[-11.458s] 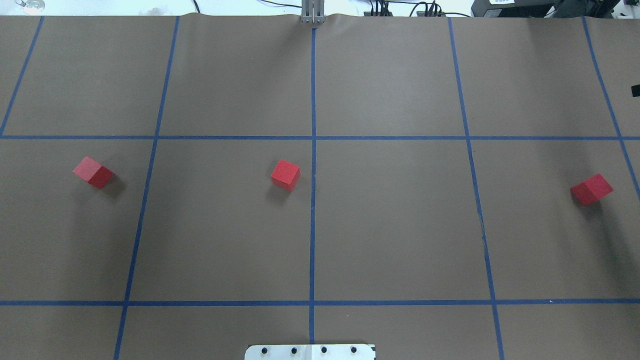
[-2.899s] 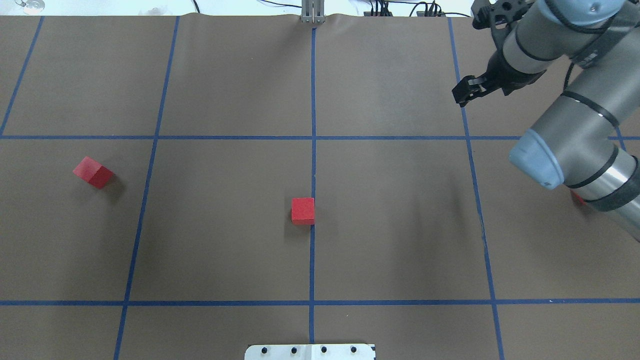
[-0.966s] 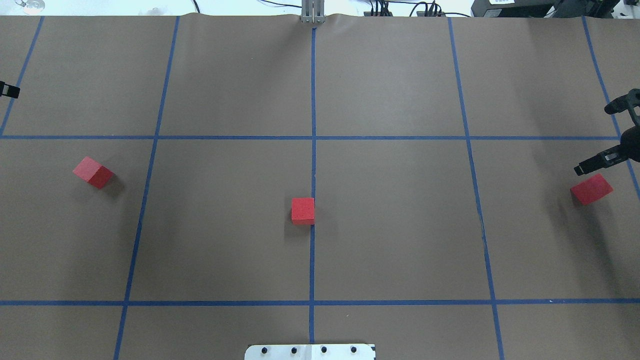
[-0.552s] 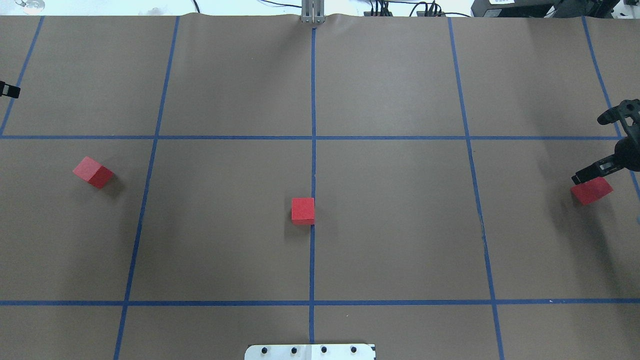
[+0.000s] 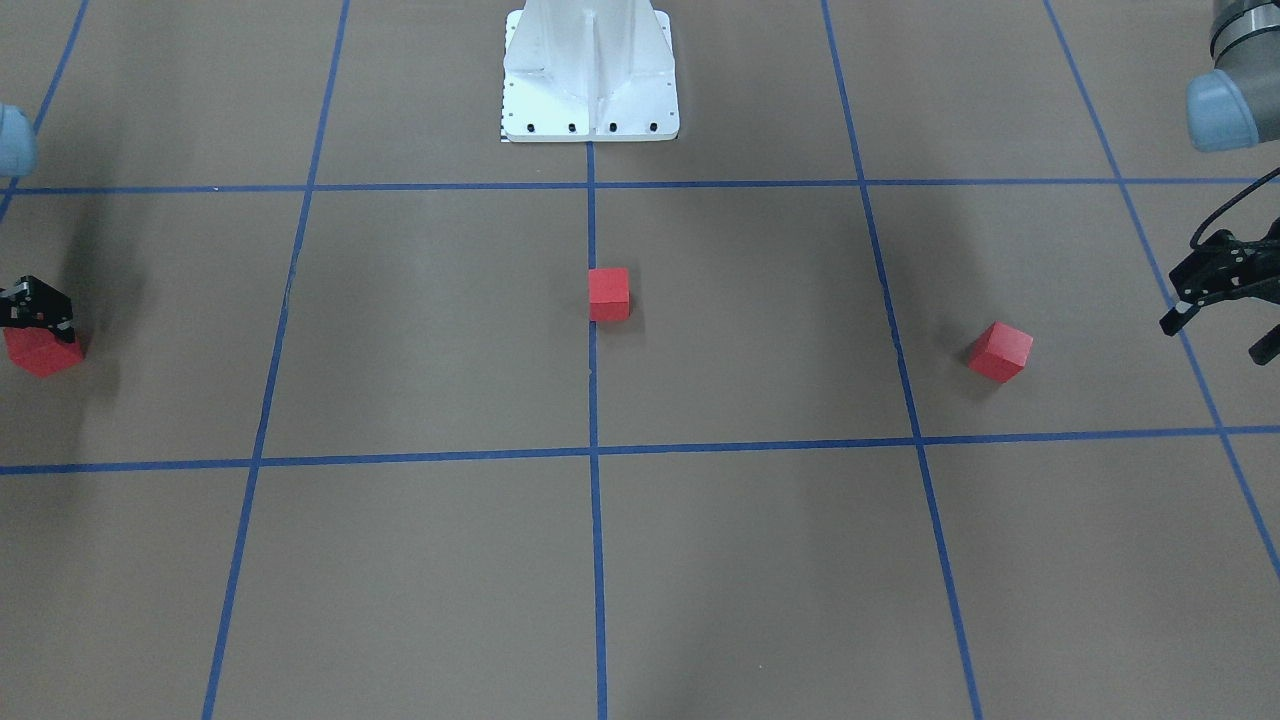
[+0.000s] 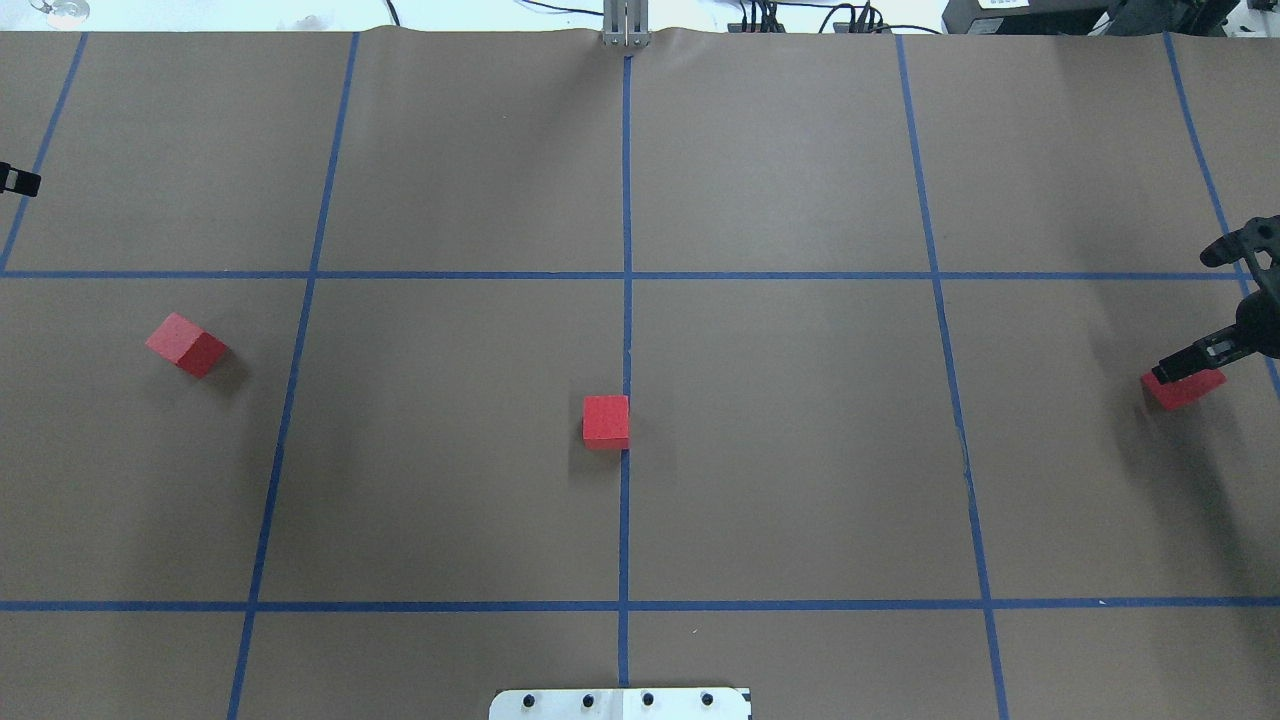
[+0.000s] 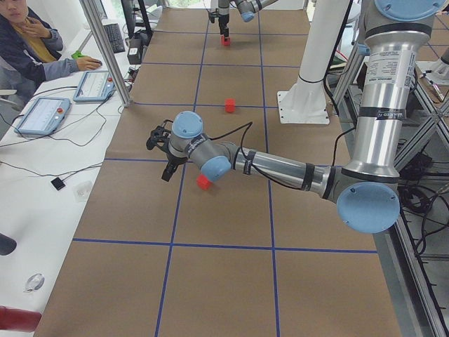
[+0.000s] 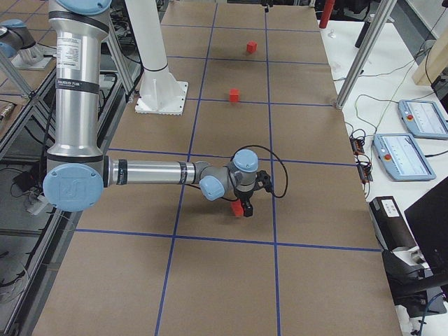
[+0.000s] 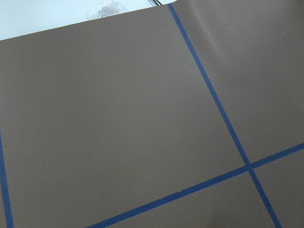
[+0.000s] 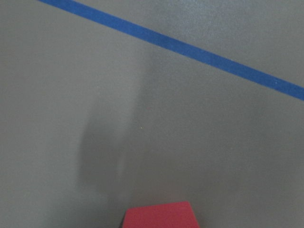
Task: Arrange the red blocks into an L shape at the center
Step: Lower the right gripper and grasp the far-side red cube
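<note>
Three red blocks lie on the brown gridded paper. One block sits against the middle vertical line. One block lies at the left, tilted to the grid. One block lies at the right. My right gripper is open just above the right block, and its near finger overlaps the block's far edge. The right wrist view shows that block at its bottom edge. My left gripper is open and empty, beyond the left block near the table's left end.
The white metal base stands at the near middle edge. A seated operator and control tablets are along the far side. Aluminium posts rise at the table's far edge.
The middle block shifted from left of the centre line to against it, nearer the base. In the last second my right gripper moved only slightly, just above the right block. The left gripper moved across and down earlier, then stayed still.
</note>
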You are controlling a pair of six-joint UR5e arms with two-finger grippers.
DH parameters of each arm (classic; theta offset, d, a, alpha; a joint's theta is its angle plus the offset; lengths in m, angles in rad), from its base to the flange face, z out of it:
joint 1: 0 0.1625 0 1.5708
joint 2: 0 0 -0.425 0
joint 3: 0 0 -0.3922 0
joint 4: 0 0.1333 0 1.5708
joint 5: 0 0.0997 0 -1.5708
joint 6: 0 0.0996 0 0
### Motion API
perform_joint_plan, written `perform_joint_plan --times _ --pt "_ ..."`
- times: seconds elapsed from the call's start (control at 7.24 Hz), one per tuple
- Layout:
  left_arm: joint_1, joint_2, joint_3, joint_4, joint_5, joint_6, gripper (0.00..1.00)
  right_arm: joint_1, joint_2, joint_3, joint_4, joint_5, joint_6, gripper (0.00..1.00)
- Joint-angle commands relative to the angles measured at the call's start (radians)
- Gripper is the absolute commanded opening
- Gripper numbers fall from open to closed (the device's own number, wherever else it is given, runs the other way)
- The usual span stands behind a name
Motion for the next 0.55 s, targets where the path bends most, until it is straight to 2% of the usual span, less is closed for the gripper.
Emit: perform_joint_plan --times 0.0,0.14,0.28,0.41 --pt "0.0 0.0 -0.001 0.0 -0.001 0.0 1.0 -0.012 0.001 0.004 0.001 0.0 0.009 0.7" --pt "0.0 0.0 0.0 0.0 0.001 0.0 1.0 -0.015 0.003 0.004 -0.001 0.0 0.011 0.53" --pt "0.0 0.0 0.0 -0.002 -0.001 0.0 1.0 -0.017 0.007 0.005 -0.001 -0.002 0.012 0.12" --pt "0.0 0.0 -0.001 0.0 -0.001 0.0 1.0 -0.017 0.015 0.016 -0.001 -0.002 0.011 0.0"
